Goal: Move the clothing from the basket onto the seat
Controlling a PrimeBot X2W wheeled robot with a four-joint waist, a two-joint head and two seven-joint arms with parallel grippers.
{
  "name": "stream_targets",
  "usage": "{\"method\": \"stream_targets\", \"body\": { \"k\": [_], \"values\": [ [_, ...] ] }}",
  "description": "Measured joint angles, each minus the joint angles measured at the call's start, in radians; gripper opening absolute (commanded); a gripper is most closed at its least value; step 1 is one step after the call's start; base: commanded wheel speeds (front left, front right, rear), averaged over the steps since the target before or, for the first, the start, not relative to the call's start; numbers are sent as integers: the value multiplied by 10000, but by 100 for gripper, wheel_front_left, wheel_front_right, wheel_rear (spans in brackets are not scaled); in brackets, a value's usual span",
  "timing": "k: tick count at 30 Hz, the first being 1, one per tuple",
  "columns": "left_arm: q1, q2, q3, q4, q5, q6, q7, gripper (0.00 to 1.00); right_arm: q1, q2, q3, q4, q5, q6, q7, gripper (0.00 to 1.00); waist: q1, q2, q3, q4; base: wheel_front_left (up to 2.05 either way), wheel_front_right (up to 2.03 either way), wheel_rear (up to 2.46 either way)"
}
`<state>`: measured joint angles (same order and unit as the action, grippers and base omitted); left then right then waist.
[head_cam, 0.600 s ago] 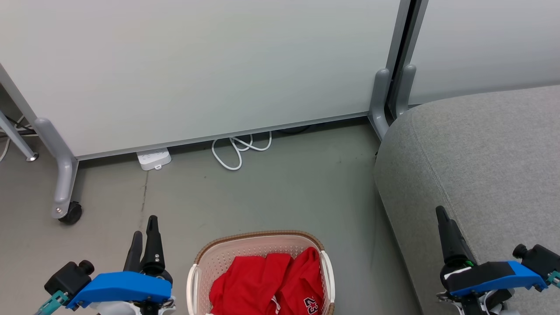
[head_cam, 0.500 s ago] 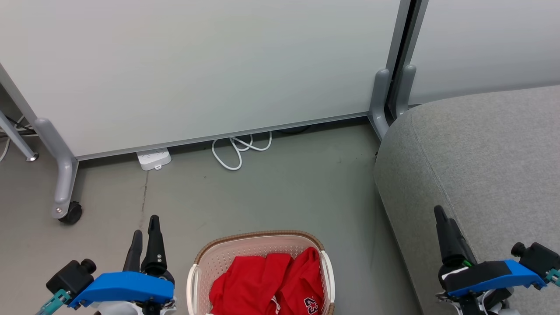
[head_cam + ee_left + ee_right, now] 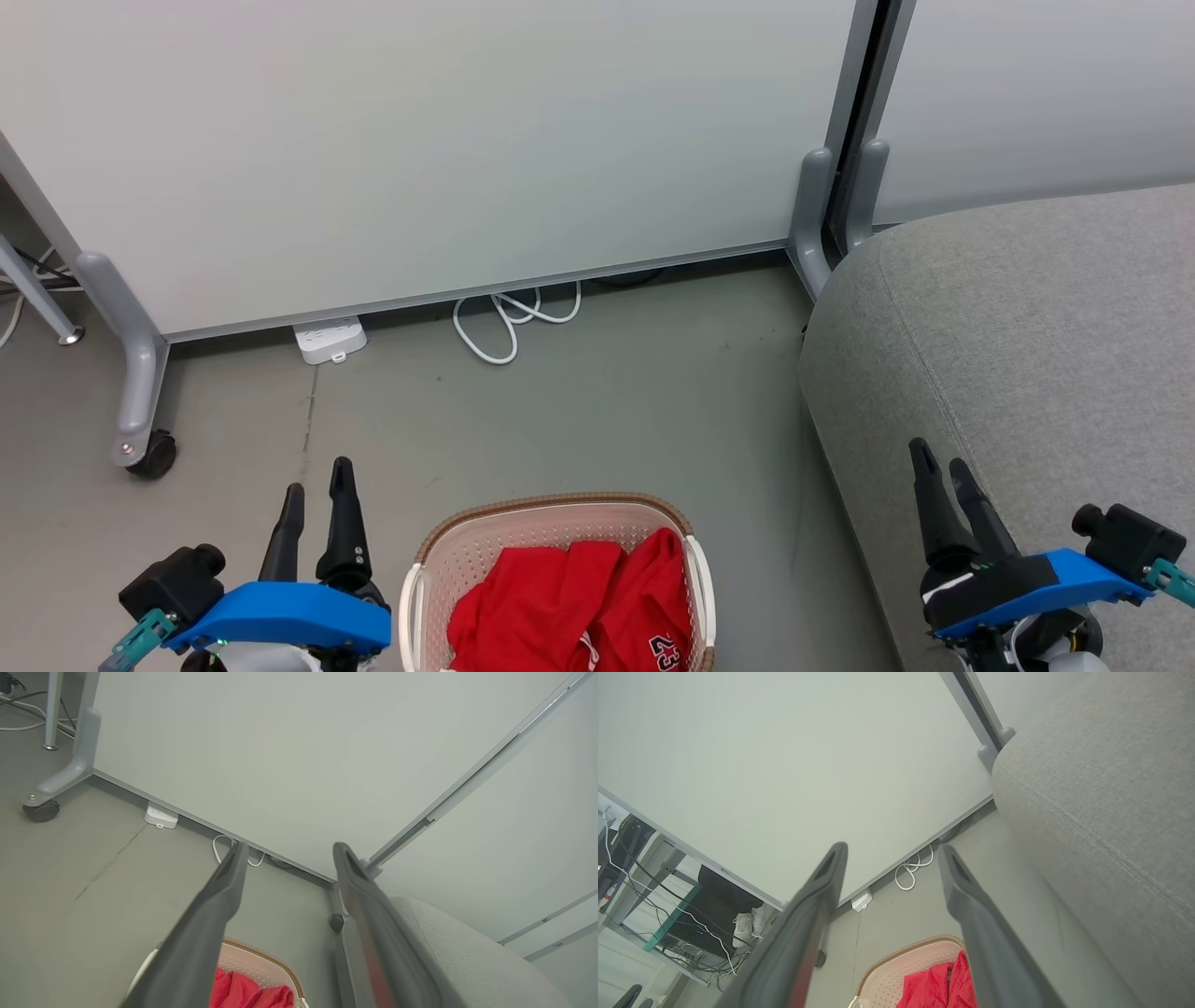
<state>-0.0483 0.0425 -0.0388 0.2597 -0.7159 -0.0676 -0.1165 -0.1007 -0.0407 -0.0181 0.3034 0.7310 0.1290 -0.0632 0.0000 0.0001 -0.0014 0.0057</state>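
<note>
Dark fingers of the left gripper (image 3: 317, 478) stand parted and empty above the floor (image 3: 607, 411), red clothing (image 3: 569, 607) lies bunched in the basket (image 3: 551, 502), both cut off below, and the right gripper (image 3: 938, 455), likewise spread and empty, hangs over the seat (image 3: 1027, 327) near its left edge.

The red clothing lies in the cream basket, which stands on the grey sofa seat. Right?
No: the oval cream-white plastic basket stands on the grey floor beside the light-grey fabric seat, as the head view shows. The soft red clothing does lie in it.
</note>
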Motion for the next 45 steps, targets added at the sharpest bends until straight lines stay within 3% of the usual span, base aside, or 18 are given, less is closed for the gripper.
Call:
{"method": "stream_targets", "body": {
  "k": [27,45],
  "values": [
    [-111,31,-293,151,2355,-27,-667,100,-199,-23,21,-8,-2704,2,-437,100,0,0,26,16,0,0,0],
    [-184,48,-426,451,3256,29,-1057,100,-336,-42,102,65,-4073,4,-748,100,0,0,18,37,0,0,0]
  ]
}}
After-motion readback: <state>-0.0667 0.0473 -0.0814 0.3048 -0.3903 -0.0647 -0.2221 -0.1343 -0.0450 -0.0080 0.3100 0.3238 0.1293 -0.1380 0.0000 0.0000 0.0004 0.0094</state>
